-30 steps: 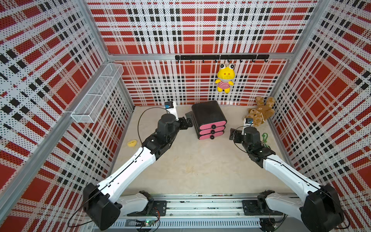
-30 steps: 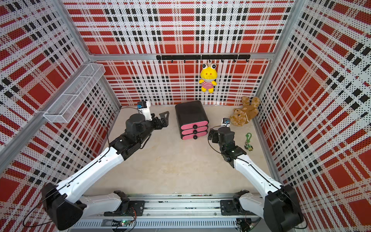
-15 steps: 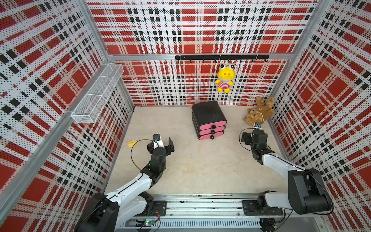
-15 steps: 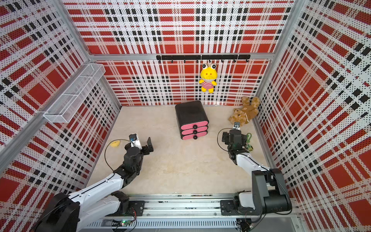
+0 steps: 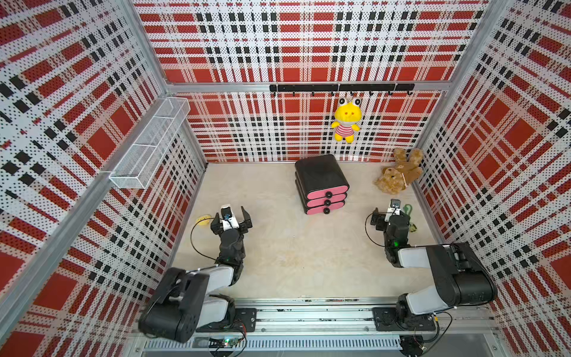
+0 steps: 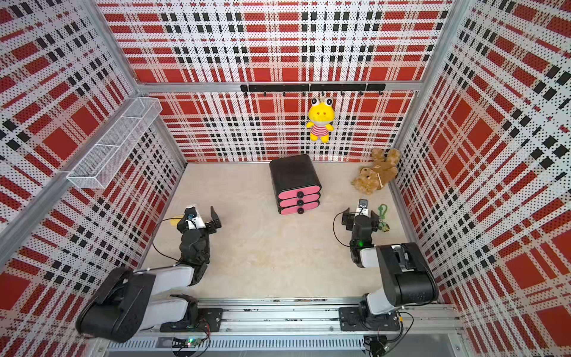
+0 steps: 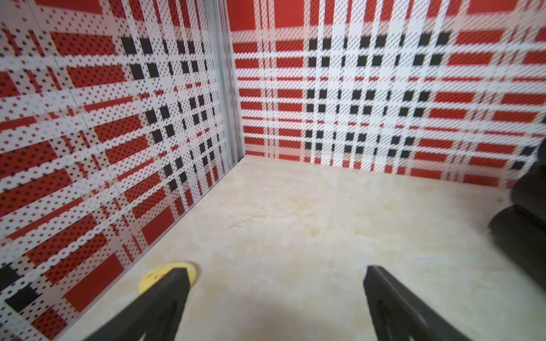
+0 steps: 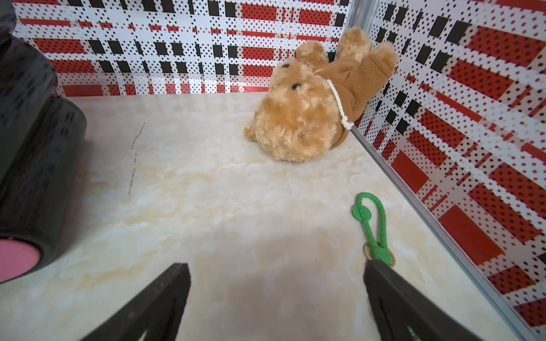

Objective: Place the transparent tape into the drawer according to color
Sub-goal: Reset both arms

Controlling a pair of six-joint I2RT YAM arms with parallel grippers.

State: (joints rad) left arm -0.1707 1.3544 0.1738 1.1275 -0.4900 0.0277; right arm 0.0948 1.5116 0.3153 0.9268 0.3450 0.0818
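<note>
Left end effector [image 7: 274, 270]: released, with the jaws standing wide apart and gripping nothing. It is hovering low over the surface [image 5: 293, 247] at the near left, pointing toward the far left corner.
Right end effector [image 8: 276, 265]: released as well, with the jaws spread wide and nothing between them. It is hovering at the near right, pointing toward the far right corner.
Drawer unit [image 5: 321, 185]: a black cabinet with three pink fronts is standing at the far middle, well apart from both arms. All three drawers are sitting pushed in, with the knobs facing the near side.
Transparent tape: no view is showing a roll, so where it is lying cannot be told.
Yellow piece [image 5: 203, 220]: a small flat thing is lying by the left wall, just beside the left end effector. In the left wrist view one finger is covering part of it.
Green keychain [image 8: 369, 218]: it is lying by the right wall, just beside the right end effector's outer finger.
Teddy bear [image 5: 398, 174]: it is lying in the far right corner, right of the drawer unit.
Yellow plush [image 5: 346, 123]: it is hanging from the black hook rail [image 5: 340, 87] on the far wall, above the drawer unit.
Wire basket [image 5: 151, 145]: it is hanging on the left wall.
</note>
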